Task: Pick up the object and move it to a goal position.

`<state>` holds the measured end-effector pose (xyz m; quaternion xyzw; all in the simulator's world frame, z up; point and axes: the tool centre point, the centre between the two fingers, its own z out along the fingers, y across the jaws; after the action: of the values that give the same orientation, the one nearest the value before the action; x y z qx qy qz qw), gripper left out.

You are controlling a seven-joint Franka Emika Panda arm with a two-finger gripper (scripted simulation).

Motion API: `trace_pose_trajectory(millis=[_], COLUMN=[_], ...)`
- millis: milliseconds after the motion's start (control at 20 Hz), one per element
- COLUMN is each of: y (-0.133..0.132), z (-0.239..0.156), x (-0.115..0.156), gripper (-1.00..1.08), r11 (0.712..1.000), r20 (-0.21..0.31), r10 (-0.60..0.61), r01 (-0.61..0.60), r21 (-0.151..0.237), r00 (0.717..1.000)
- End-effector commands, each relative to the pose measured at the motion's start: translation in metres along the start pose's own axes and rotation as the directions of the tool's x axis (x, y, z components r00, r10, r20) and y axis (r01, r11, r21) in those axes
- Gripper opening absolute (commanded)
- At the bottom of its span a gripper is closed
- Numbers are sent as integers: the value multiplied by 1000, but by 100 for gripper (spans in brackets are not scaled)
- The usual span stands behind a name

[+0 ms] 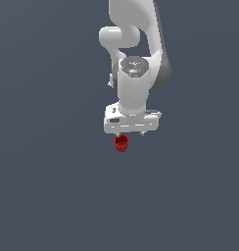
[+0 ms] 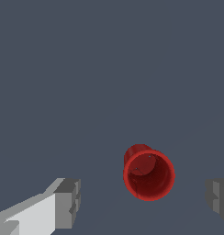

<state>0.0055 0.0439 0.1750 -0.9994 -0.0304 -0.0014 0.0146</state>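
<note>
Wrist view, small red rimmed cup [image 2: 148, 173], hollow mouth showing, between spread gripper [image 2: 143, 199] fingers [image 2: 68, 203], untouched

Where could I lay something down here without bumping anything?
Nearly anywhere: the grey surface lies bare on every side of the red cup. Only the spot under the open pincer is crowded, its fingers flanking the cup without touching it.
</note>
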Motion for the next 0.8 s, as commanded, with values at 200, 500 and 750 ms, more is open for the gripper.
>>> trace_pose_trajectory(millis=[200, 500, 750], y=[-5, -18, -17], z=[-2, -7, -7], x=[1, 5, 4], gripper=[100, 100, 100], r11=[1000, 999, 999], r20=[-3, -11, -10], r10=[-2, -6, -7], r01=[2, 7, 7], r21=[10, 36, 35], r00=[1000, 1000, 1000])
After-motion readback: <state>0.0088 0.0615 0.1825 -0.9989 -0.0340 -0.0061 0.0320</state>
